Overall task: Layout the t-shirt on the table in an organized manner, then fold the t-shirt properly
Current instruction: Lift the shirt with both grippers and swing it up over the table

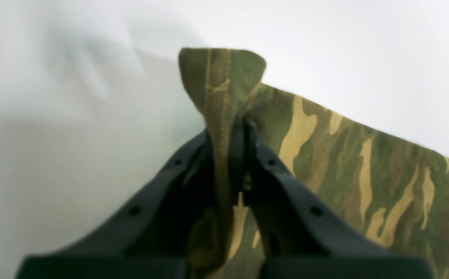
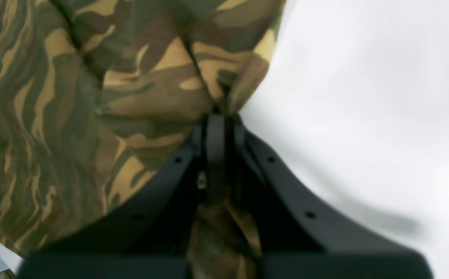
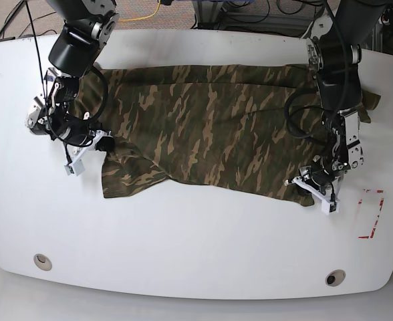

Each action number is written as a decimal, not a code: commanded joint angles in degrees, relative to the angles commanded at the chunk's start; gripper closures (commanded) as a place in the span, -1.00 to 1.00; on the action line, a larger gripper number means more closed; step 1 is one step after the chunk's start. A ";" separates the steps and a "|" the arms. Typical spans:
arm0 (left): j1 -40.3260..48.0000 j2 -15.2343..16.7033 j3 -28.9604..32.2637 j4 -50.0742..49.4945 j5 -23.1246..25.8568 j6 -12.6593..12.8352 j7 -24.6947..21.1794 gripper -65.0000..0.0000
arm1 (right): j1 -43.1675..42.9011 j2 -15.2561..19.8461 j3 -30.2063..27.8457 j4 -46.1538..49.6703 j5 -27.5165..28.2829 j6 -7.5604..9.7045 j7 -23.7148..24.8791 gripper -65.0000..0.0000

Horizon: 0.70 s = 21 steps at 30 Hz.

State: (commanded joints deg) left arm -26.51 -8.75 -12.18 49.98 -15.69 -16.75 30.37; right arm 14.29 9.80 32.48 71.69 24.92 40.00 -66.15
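Both arms are on the cloth at once. The left gripper [image 1: 230, 124] is pinched tight on a hemmed edge of the t-shirt [image 3: 210, 127], with a little flap of fabric standing up just past its fingertips and the rest of the garment running away to one side of the fingers. The right gripper [image 2: 218, 114] is clamped the same way, a bunched fold caught between its closed fingers, and here the shirt's bulk lies off to the other side, with more cloth beyond the tips and bare table to the right.

So the shirt is strung between the two grips, its long axis running straight from one pair of fingers to the other. That line is what matters: each gripper has cloth inward, toward its partner, and nothing but tabletop outward. In the base view the body lies mostly flat along the far part of the table, but the near edge sags and wrinkles between the holds, and a sleeve flops out close beside the left gripper.

My read is we're in the laying-out stage, and neither arm is nearer, since both already have the shirt. The fabric is soft, so drawing the grips apart along that axis should take the slack out.
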 joint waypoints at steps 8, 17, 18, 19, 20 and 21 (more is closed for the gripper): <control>1.41 -0.26 -0.09 5.19 -4.92 0.00 3.43 0.99 | -1.67 -0.26 0.18 10.90 0.00 0.00 -5.54 1.00; 4.04 -4.75 0.00 23.65 -12.22 0.00 12.84 0.99 | 0.44 0.62 0.35 22.86 0.00 0.00 -11.87 1.00; 3.96 -5.27 0.00 24.88 -12.66 0.00 13.54 0.99 | 1.14 1.23 0.35 23.21 0.00 0.00 -12.66 1.00; 3.78 -5.89 0.00 27.08 -13.54 0.00 14.59 0.99 | 2.46 2.11 0.35 23.38 0.09 0.00 -13.80 1.00; 3.52 -6.24 0.09 28.13 -14.07 0.00 15.12 0.99 | 3.43 2.46 0.26 23.38 0.09 0.00 -13.85 1.00; 2.81 -6.42 0.09 29.80 -14.68 0.00 15.82 0.99 | 4.57 2.90 0.26 23.30 0.09 0.00 -13.85 1.00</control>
State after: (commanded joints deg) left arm -23.69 -15.16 -12.09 79.78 -30.37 -16.75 46.20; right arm 18.86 12.70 32.75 94.99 25.01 40.00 -80.00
